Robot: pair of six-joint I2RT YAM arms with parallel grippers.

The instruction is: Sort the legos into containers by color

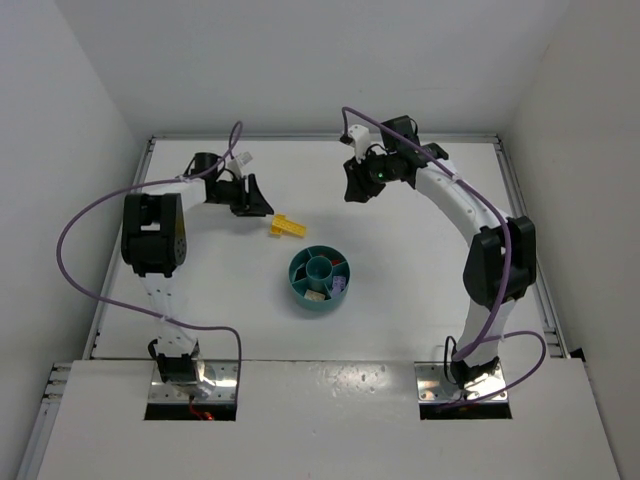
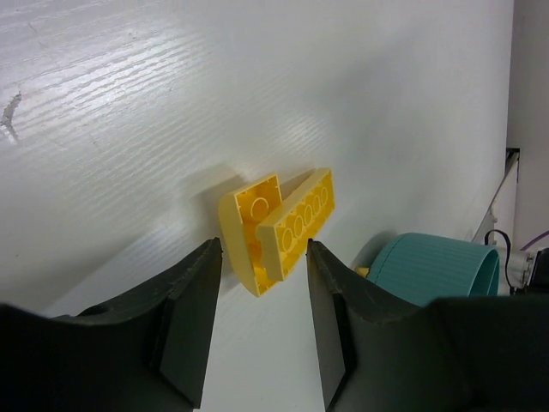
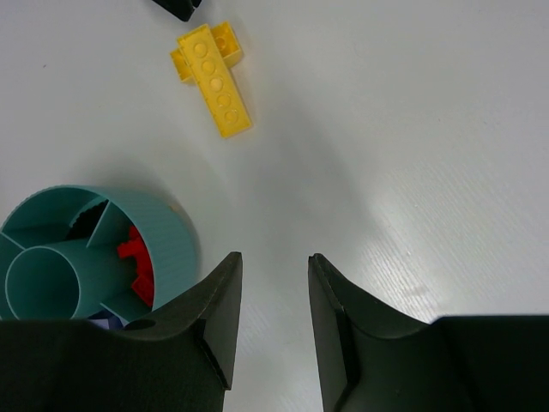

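The left gripper [image 2: 262, 322] is holding its jaws partly apart, with nothing between them. Just ahead of the jaws the yellow bricks [image 2: 279, 227] are lying on the table [image 2: 129, 103]: two pieces joined together, one wider and one long, resting crooked and showing their hollow undersides to this camera. Beyond them and to the right of the jaws the teal dish [image 2: 433, 270] is standing.

The right gripper [image 3: 273, 318] is also keeping its jaws at a narrow gap and is gripping nothing. The dish [image 3: 167, 236] is sitting just left of its jaws, with red pieces [image 3: 137, 262] visible in one section, and the yellow bricks [image 3: 213, 77] are lying well ahead.

From above, the yellow bricks [image 1: 287, 226] are lying apart from the dish [image 1: 320, 280], so they are not yet sorted.

I think the danger is the angle. If the left jaws are closing on the tilted pair off-centre, the pieces may twist, slip out, or separate. A low approach may also push them along the table instead of grasping.
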